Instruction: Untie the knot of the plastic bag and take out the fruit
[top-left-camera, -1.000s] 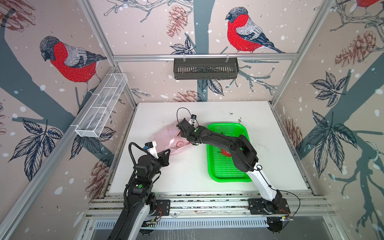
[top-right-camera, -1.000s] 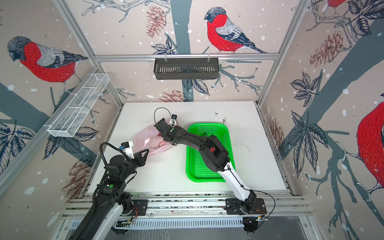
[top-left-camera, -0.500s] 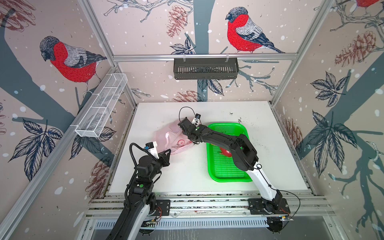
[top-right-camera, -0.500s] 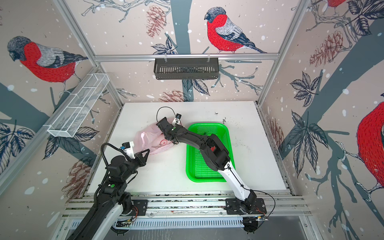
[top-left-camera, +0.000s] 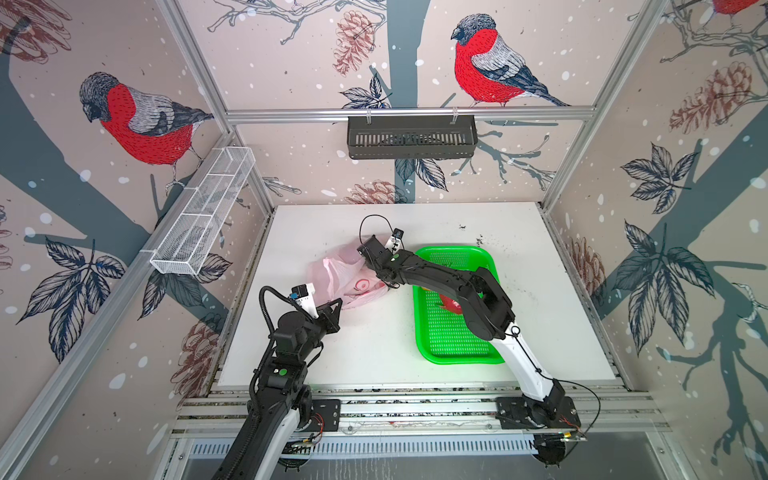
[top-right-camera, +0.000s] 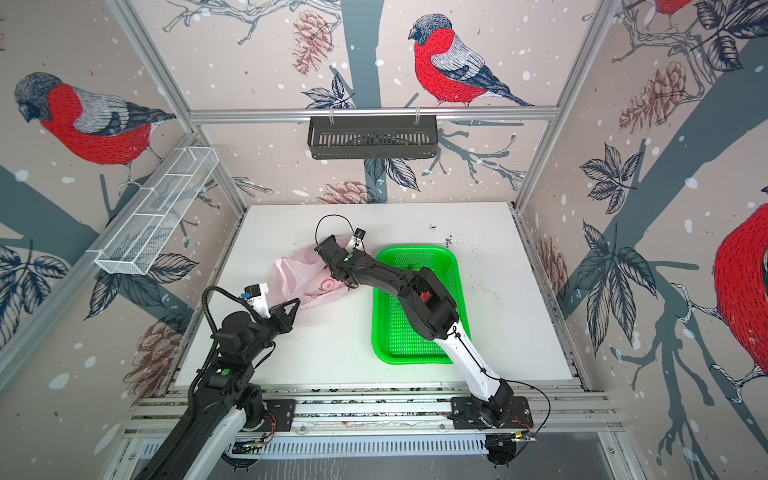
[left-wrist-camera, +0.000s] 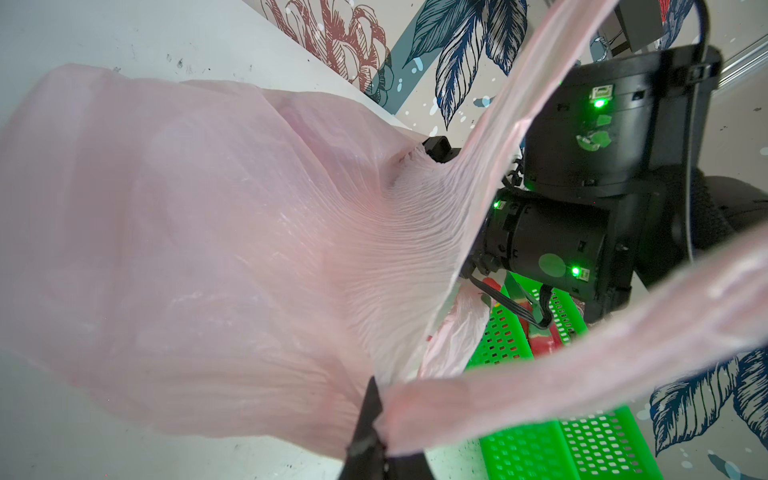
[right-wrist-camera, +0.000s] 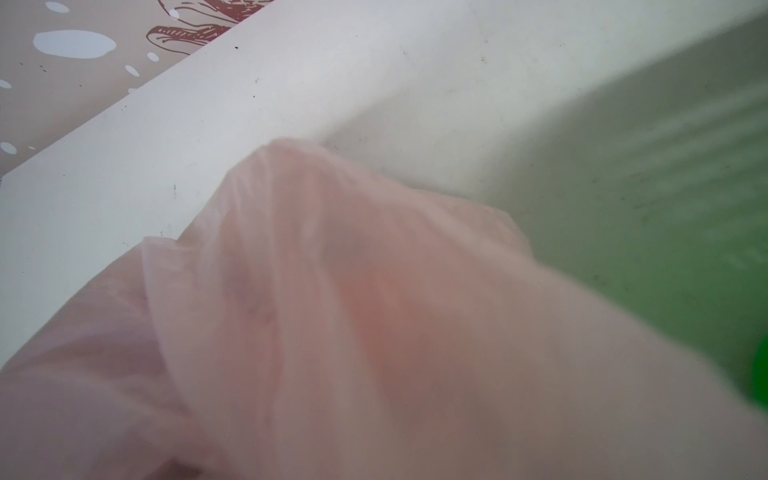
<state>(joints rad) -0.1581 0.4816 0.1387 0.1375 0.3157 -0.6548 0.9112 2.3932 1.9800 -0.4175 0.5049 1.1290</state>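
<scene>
A thin, see-through, pale pink plastic bag (top-left-camera: 338, 276) lies all crumpled on the flat white table (top-left-camera: 374, 353). It sits just beside the bright green plastic basket with lots of little holes (top-left-camera: 457, 358). The bag is on the long side of the basket where the left arm works, near the basket's far end. A thin bit of table shows between them. In both top views a round red mark (top-right-camera: 328, 284) shows on the part of the bag closest to the basket.

The left gripper (top-left-camera: 334, 307) is at the edge of the bag, farther from the basket than the red mark. Its two black fingers (left-wrist-camera: 370, 411) are pressed together, and pink plastic is squeezed tight between them. In the left wrist view two long pink handle strips (left-wrist-camera: 582, 365) stretch away from that pinch. They are apart from each other, and one passes in front of the basket (left-wrist-camera: 582, 449).

The right gripper (top-left-camera: 366, 254) reaches over from the basket's side and dips into the top of the bag. The plastic and the arm hide its fingers, so I cannot tell if they are apart or together. The right wrist view is mostly blurry pink plastic (right-wrist-camera: 332, 332), with the basket a green blur (right-wrist-camera: 665, 216) next to it.

One red fruit (top-left-camera: 449, 302) lies inside the basket near its middle, mostly hidden under the right arm. I cannot tell if any fruit is in the bag
</scene>
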